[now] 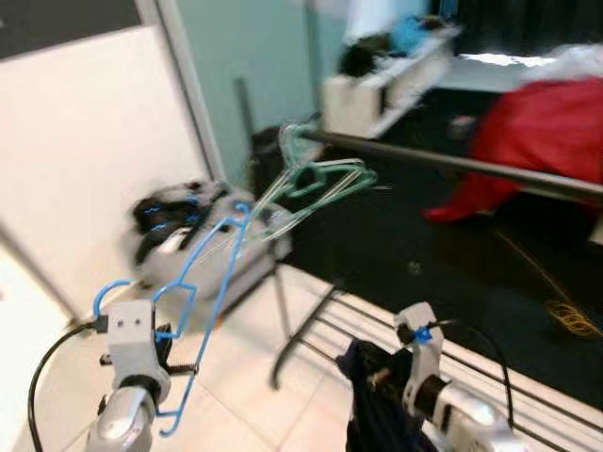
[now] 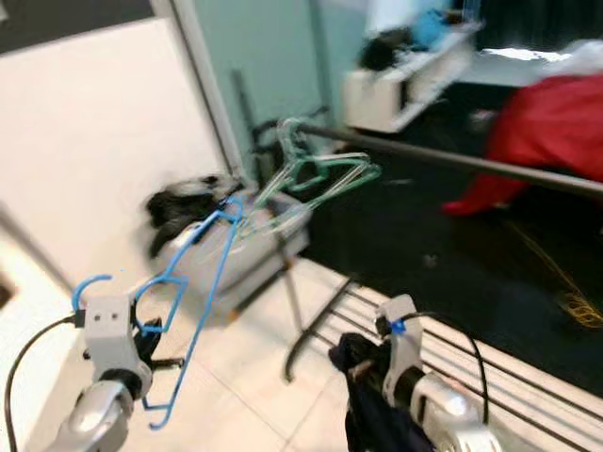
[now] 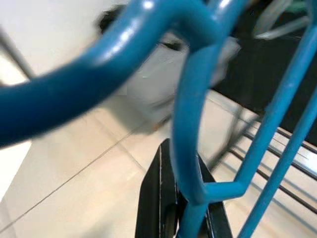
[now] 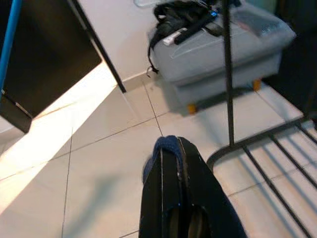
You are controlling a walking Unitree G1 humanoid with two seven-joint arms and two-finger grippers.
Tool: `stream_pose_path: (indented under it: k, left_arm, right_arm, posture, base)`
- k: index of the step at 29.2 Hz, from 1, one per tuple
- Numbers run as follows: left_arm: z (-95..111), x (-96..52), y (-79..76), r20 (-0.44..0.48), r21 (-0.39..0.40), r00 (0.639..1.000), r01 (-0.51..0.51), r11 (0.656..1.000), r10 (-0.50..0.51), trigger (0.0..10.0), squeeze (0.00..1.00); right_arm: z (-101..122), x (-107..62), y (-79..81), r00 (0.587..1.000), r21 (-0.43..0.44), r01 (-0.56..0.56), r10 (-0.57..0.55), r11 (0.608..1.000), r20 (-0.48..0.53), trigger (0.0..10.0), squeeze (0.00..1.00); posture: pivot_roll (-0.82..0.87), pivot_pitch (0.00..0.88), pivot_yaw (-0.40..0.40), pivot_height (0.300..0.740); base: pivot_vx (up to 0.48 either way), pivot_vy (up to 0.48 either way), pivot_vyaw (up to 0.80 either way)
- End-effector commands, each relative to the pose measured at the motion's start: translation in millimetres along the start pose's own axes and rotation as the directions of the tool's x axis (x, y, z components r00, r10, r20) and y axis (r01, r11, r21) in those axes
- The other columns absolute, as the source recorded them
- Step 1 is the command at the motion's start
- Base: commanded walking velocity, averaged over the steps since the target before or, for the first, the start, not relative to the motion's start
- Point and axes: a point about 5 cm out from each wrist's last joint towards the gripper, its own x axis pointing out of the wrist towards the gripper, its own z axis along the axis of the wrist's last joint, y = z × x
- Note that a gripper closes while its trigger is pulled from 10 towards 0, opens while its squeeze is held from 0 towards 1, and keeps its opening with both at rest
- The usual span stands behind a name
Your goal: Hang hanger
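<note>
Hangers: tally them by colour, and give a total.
Blue hanger, held in the left hand: 1
Green hanger, on the rail: 1
Pale, clear-looking hangers beside the green one: blurred, cannot count
Total countable: 2

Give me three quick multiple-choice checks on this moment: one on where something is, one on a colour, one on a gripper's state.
1. Where do the green hangers hang?
A. On the dark rail
B. On the grey stool
C. On the floor

2. What colour is the hanger in the left gripper?
A. Red
B. Blue
C. White

3. What is the right gripper doing?
A. Open over the tiles
B. Shut on a dark cloth
C. Shut on the rail

Key:
1 A: the green hangers hook over the dark rail.
2 B: the left gripper is shut on the blue hanger.
3 B: the right gripper has its fingers closed on a dark cloth.
</note>
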Motion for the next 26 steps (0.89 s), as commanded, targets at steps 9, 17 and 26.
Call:
stream_pose_path:
  k: [9,17,26]
  left_arm:
    - [-5,10.4,3.0,-0.044,0.001,0.999,-0.007,1.0,0.007,10.0,0.0]
    - [-16,-4.0,-21.0,-0.104,-0.051,0.975,0.192,0.98,-0.197,10.0,0.0]
    - [-13,7.3,-26.5,-0.074,-0.015,0.981,0.179,0.984,-0.18,10.0,0.0]
  right_arm:
    - [6,5.7,-7.2,0.998,-0.034,0.044,-0.043,0.998,0.036,10.0,0.0]
    - [5,4.2,-20.3,0.991,-0.018,0.128,-0.127,0.992,0.039,10.0,0.0]
    - [3,4.5,-25.0,0.991,0.007,0.131,-0.132,0.991,0.031,10.0,0.0]
  posture:
    - [-0.07,0.0,0.052,0.74]
    - [-0.06,0.0,0.038,0.74]
    - [-0.03,0.0,-0.02,0.74]
  base:
    - [0.0,0.0,0.75]
    - [0.0,0.0,0.75]
    - [0.0,0.0,0.75]
